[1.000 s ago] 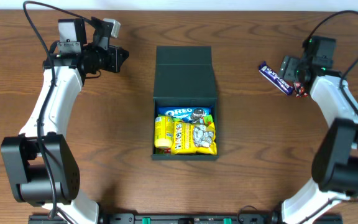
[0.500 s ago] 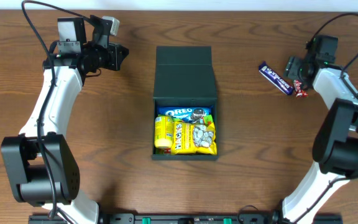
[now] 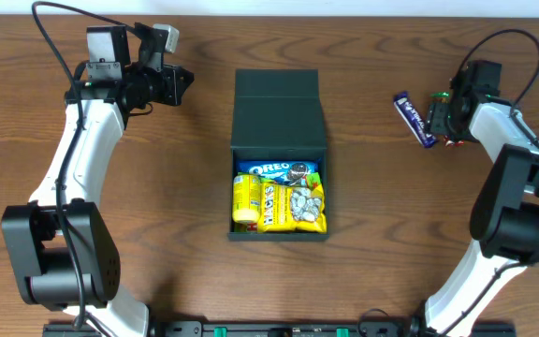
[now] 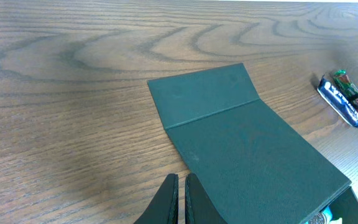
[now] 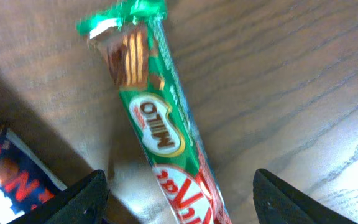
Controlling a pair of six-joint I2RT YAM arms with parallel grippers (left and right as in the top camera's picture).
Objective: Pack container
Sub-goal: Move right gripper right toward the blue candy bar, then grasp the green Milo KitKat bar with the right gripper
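1. Two arms reach over a wooden table point(image 3: 157, 234). In the overhead view the container point(image 3: 279, 237), a dark green-black box, sits in the middle of the frame. Its flap lid point(image 3: 277, 112) is folded back flat towards the top edge.
2. Inside the box, a blue packet point(image 3: 279, 169) at the upper end reads "OREO" in white letters. Below it lie yellow snack packets point(image 3: 293, 208), whose print is too small to read.
3. At the upper left, the left gripper point(image 3: 183, 86) hangs above bare wood, well apart from the box. In its wrist view its fingers point(image 4: 169, 199) are pressed together with nothing between them, and the lid fills the lower right of the frame.
4. At the upper right, the right gripper point(image 3: 441, 117) sits low over a green snack bar point(image 5: 160, 130). The bar has "MILO" in white on a green oval, and its end shows a picture of a chocolate bar.
5. In the right wrist view, the dark fingertips point(image 5: 86, 199) stand wide apart at the bottom corners. The green bar lies on the wood between them, and neither visibly touches it.
6. Just beside the green bar, towards the box, lies a dark blue bar point(image 3: 414, 119) with white lettering that cannot be read.
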